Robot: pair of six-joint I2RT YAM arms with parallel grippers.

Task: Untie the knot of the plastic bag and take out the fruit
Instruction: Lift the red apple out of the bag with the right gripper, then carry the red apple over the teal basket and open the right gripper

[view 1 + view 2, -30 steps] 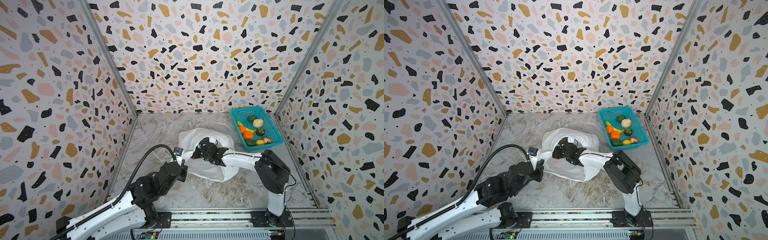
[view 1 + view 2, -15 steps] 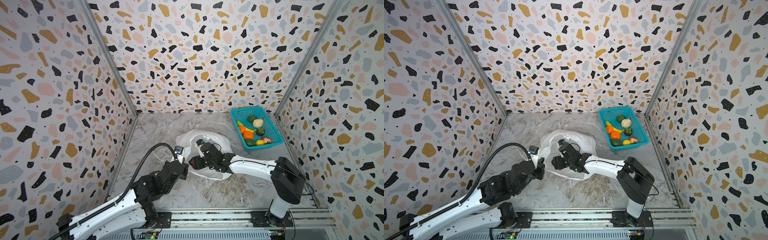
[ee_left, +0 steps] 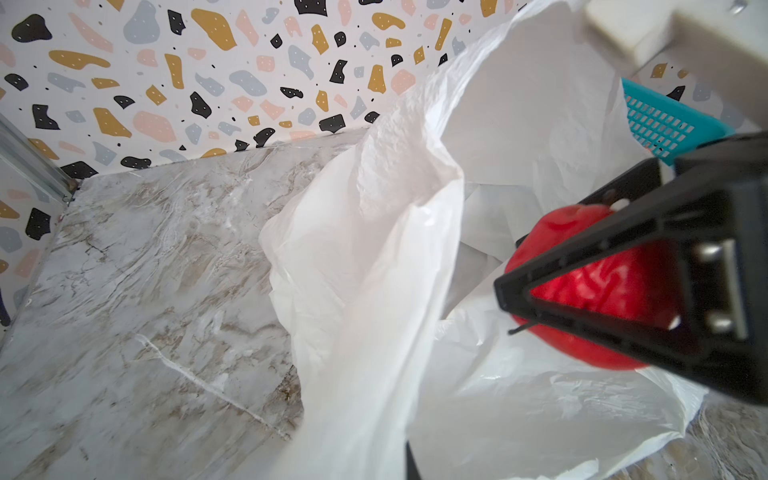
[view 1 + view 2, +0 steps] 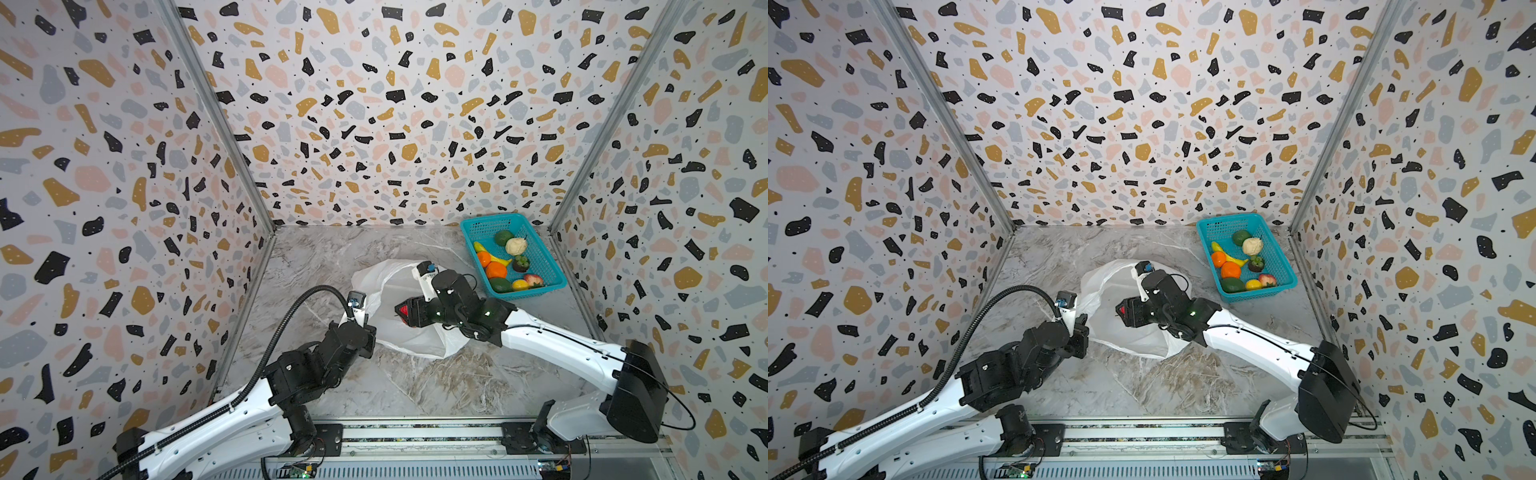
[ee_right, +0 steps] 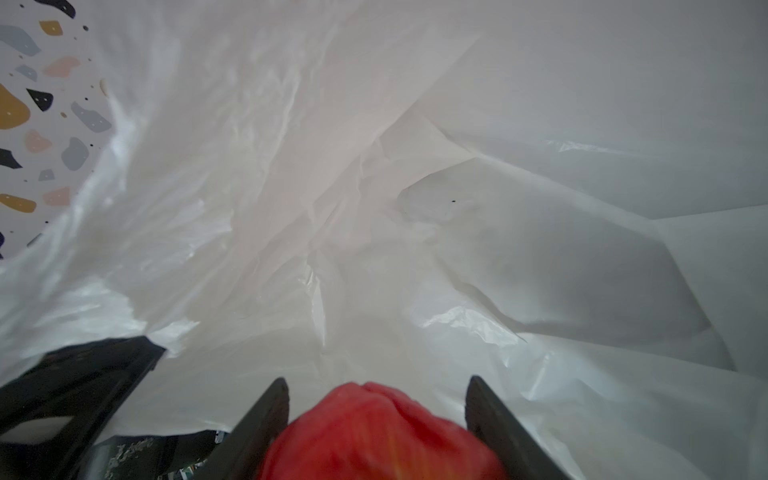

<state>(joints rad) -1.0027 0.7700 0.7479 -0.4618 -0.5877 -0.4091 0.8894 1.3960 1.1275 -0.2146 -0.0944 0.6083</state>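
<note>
A: Gripping a glossy red toy fruit (image 3: 590, 282), your right gripper (image 5: 378, 384) has its jaws part-way apart, one pressed on each side of it.
B: Where's the fruit sitting?
A: Over the open mouth of the thin white crinkly plastic bag (image 4: 415, 340), w/ plastic all round it in the right wrist view.
B: And your L side?
A: Your left gripper (image 4: 368, 332) is fully closed, pinching the bag's rim & holding it up. Bag lies mid-table on the grey marble tabletop (image 4: 316, 266). Teal mesh plastic basket (image 4: 544, 262) stands just beside it, far-right corner, w/ other toy fruit (image 4: 496, 270) inside.
</note>
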